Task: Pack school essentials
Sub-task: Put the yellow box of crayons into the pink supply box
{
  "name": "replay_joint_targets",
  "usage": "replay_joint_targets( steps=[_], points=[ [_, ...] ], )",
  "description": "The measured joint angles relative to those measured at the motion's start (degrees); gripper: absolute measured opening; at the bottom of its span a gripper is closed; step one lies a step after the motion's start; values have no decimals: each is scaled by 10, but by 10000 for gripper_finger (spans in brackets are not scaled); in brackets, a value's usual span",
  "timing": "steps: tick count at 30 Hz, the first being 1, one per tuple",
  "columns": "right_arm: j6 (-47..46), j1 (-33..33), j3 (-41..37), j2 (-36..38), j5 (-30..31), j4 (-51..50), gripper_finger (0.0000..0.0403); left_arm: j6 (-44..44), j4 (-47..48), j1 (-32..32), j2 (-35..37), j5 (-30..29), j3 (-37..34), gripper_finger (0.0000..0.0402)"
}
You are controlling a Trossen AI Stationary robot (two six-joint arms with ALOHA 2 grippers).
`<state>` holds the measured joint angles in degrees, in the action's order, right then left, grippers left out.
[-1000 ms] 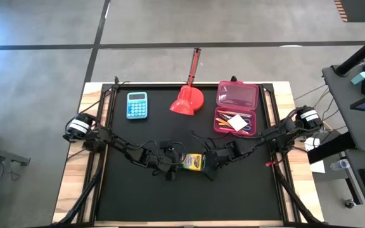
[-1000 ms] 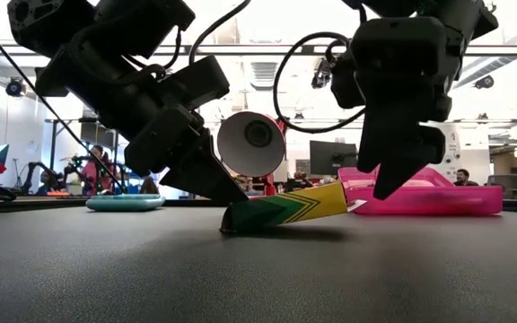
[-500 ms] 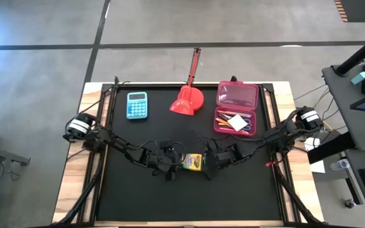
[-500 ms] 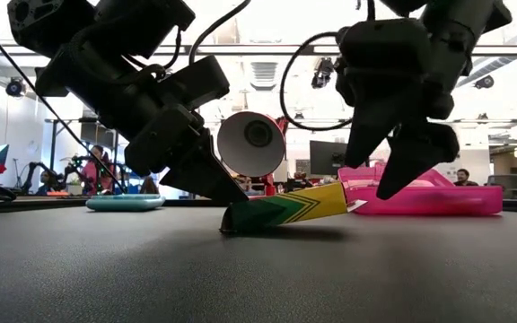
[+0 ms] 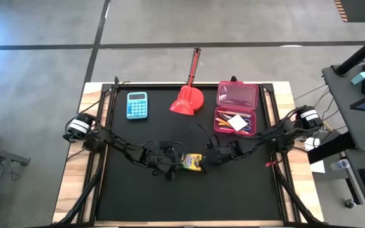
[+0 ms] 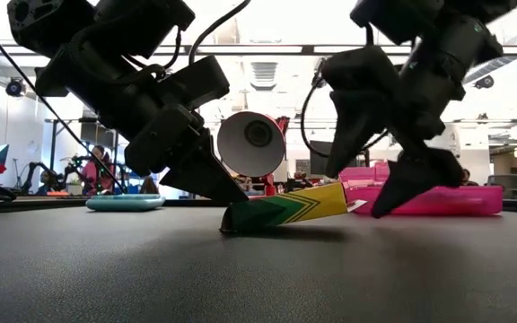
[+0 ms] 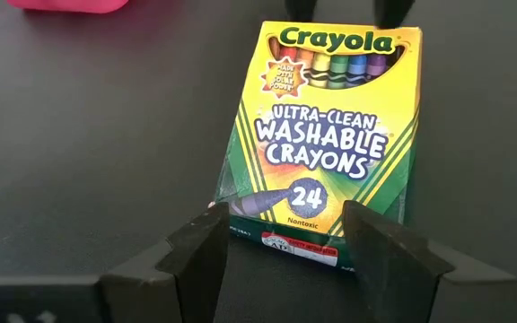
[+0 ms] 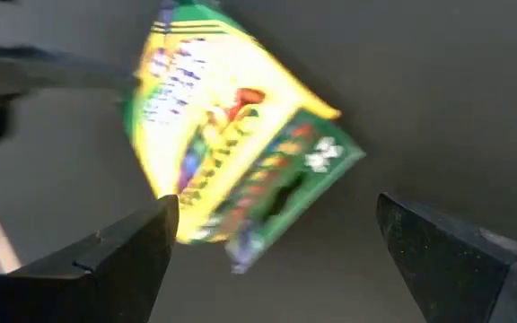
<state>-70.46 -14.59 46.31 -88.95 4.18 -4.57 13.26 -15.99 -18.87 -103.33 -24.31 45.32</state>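
Slippage was the risk: the left claw (image 7: 281,247) pinched only the bottom end of the Crayola crayon box (image 5: 193,163), tilted near table (image 5: 170,202) centre, while the right claw (image 6: 380,184) hovered spread at its 3 o'clock end.

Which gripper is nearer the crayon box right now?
Left. The left gripper holds the crayon box by its low end, propping it tilted. The right gripper is open just off the raised end, not touching.
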Motion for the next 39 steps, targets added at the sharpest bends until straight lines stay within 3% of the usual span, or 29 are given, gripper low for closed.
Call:
replay_joint_targets(
  steps=[4, 9, 13, 21, 26, 39],
  points=[
    [-9, 1, -31, 0, -1, 102, 368, -1, 0, 0, 0, 0, 0, 203],
    [-10, 9, -43, -2, 8, 117, 368, -1, -1, 0, 0, 0, 0, 203],
    [40, 9, -45, -2, 10, 152, 368, -1, -1, 0, 0, 0, 0, 203],
    [71, 9, -45, -2, 18, 148, 368, -1, -2, 0, 0, 0, 0, 203],
    [35, 9, -47, -2, 18, 107, 368, -1, -3, 0, 0, 0, 0, 203],
    [51, 9, -48, -8, 19, 155, 368, -2, -12, 0, 0, 0, 0, 203]
  ],
)
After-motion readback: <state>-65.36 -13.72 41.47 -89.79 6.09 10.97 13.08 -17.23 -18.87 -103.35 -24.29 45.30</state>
